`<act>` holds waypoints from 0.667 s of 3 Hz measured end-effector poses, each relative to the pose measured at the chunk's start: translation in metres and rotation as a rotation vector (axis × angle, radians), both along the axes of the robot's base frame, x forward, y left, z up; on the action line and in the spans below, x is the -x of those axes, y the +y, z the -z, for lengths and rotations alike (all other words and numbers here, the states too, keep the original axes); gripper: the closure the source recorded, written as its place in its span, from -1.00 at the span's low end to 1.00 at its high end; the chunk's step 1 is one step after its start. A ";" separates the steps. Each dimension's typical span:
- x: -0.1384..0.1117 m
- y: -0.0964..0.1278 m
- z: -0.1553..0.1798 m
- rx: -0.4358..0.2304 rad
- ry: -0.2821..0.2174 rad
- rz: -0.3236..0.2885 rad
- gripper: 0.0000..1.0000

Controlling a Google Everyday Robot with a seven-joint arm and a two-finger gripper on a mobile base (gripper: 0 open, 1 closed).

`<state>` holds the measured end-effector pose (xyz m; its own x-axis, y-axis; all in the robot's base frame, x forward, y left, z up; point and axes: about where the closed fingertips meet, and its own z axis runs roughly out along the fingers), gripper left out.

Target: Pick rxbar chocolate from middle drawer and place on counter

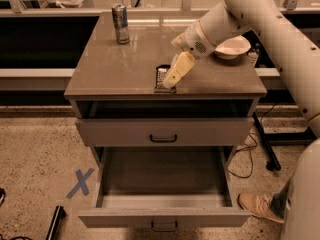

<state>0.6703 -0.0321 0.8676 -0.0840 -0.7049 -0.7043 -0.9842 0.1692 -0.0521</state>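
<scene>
— While the claw (pixel 169 83) hangs low over the surface (pixel 110 69), we see it right at the rxbar chocolate (pixel 160 77); the bar lies near the front edge.
— Gripping or loose? Loose; the middle drawer (pixel 160 218) stands pulled out below; a silver can (pixel 119 24) stands at the back left.

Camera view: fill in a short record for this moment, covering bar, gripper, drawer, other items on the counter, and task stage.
bar: on the counter, at the middle of its front edge
gripper: low over the counter, at the bar's right side
drawer: pulled out, no bar on its dark floor
can: upright, back left of the counter
bowl: back right of the counter
stage: bar is out of the drawer and on the counter; released
</scene>
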 end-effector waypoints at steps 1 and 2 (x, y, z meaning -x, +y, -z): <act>-0.002 0.001 -0.002 0.030 -0.007 0.003 -1.00; 0.005 -0.001 -0.027 0.004 -0.094 -0.010 -1.00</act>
